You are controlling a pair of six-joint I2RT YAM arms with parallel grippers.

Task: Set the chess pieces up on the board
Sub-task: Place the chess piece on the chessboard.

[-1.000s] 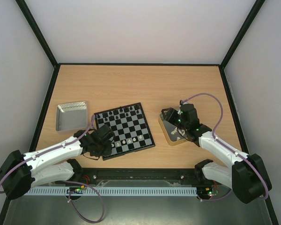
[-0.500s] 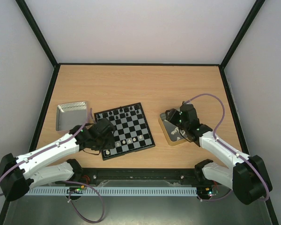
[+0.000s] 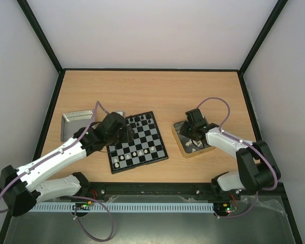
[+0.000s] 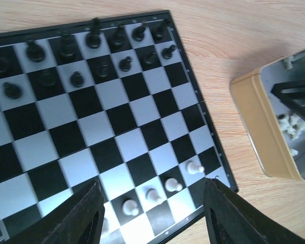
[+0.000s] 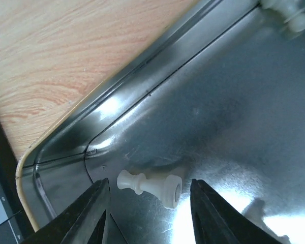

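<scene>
The board (image 3: pixel 145 141) lies at the table's middle. Black pieces (image 3: pixel 138 120) stand in its far rows and a few white pawns (image 3: pixel 135 153) in a near row. In the left wrist view the board (image 4: pixel 117 117) shows black pieces (image 4: pixel 94 38) at the top and white pawns (image 4: pixel 173 184) at the bottom. My left gripper (image 3: pixel 124 134) hovers over the board's left side, open and empty (image 4: pixel 152 221). My right gripper (image 3: pixel 192 133) is down inside the gold-rimmed tray (image 3: pixel 178 143). It is open (image 5: pixel 148 206), with its jaws either side of a white piece (image 5: pixel 150 185) lying flat.
A silver metal tray (image 3: pixel 72 125) sits left of the board, partly under my left arm. The gold-rimmed tray (image 4: pixel 259 127) holds a few more white pieces (image 4: pixel 291 126). Its wall (image 5: pixel 117 91) curves close around my right gripper. Black frame rails edge the table.
My left gripper has moved from the board's near left corner away to its left far side. My right gripper has shifted left and settled lower in the gold-rimmed tray.
</scene>
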